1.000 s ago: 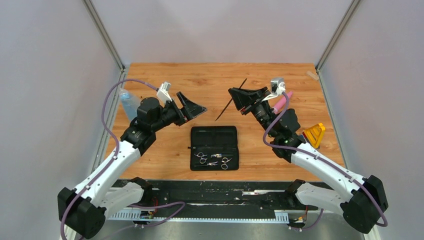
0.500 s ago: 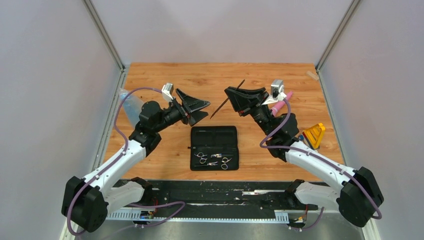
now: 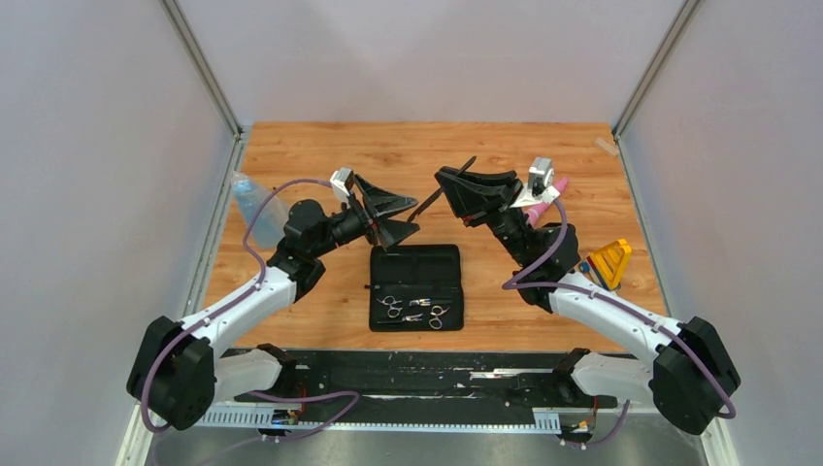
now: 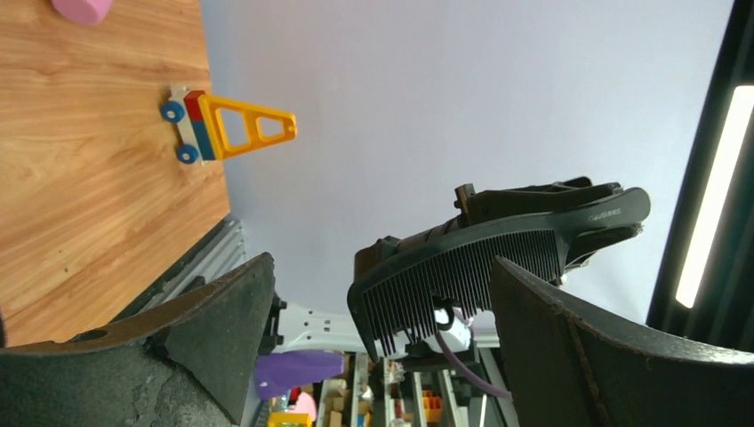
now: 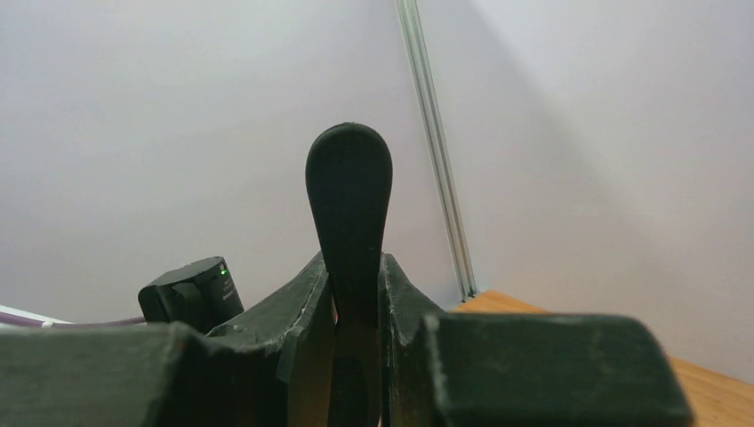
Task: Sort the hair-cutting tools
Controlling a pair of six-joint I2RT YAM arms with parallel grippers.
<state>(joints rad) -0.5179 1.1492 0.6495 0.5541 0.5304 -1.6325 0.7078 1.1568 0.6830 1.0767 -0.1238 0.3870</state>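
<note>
Right claw [image 5: 356, 289]: gripping a black comb [image 5: 348, 191], holding it aloft above the tabletop [image 3: 320, 155].
Left claw [image 3: 396, 217]: standing wide open, just beside the comb's free end.
Scissors [image 3: 390, 305]: two pairs lying in the open black case [image 3: 415, 260].

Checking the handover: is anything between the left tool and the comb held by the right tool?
Nothing. The left wrist view shows the comb in bare air, framed by the open left tool and touching neither side; the right tool clamps its handle.
</note>
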